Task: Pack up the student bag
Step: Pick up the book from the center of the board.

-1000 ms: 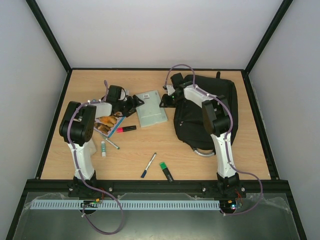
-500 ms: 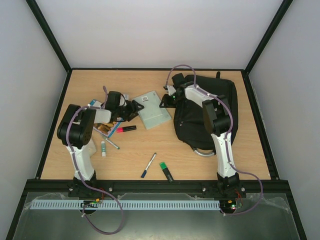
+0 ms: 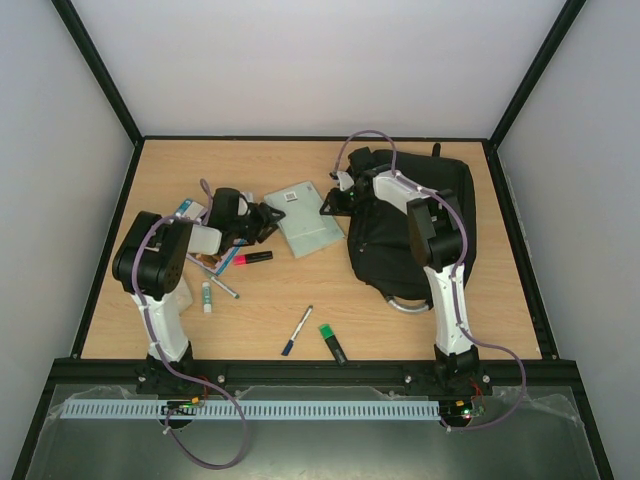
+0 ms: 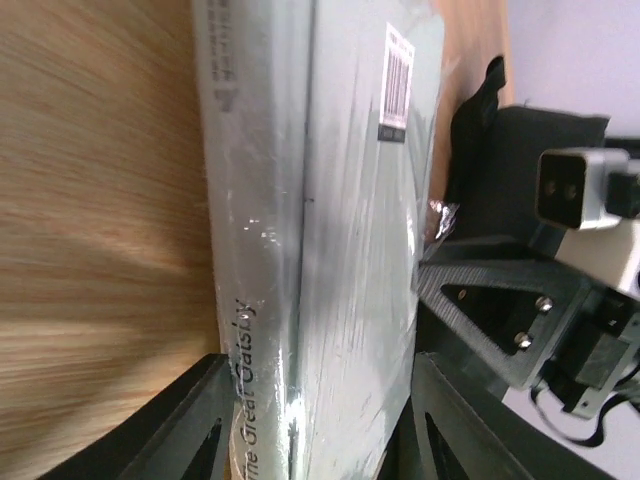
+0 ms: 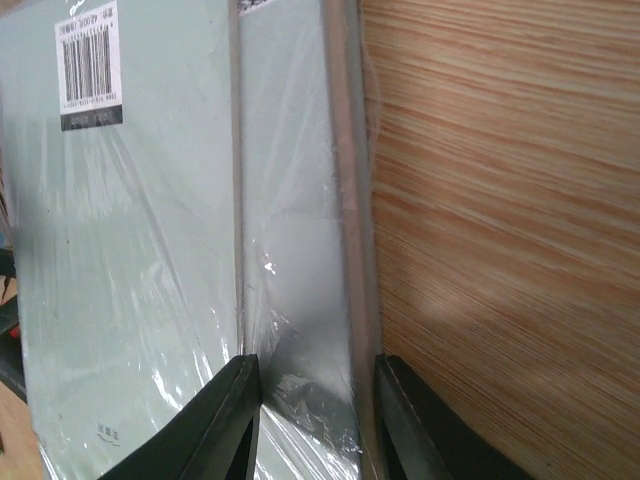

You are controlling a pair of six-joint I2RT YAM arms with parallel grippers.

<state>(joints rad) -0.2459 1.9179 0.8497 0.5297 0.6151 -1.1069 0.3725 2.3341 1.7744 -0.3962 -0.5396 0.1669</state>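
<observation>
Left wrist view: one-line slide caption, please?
Left hand straddles a pale green, shrink-wrapped paperback book, with the black fabric student bag beyond.

Bright even light, faint shadows, wrist views mostly sharp

— What do we have around us here?
— We see a pale wooden worktop (image 3: 300, 290) under soft, even light. Plain white walls close it in, a back wall (image 3: 320, 60) and one at each side.
— And at the edges?
— We see black frame bars (image 3: 98, 72) climbing the corners, a black rail (image 3: 320, 368) along the near edge, and a white slotted strip (image 3: 300, 410) below it.
</observation>
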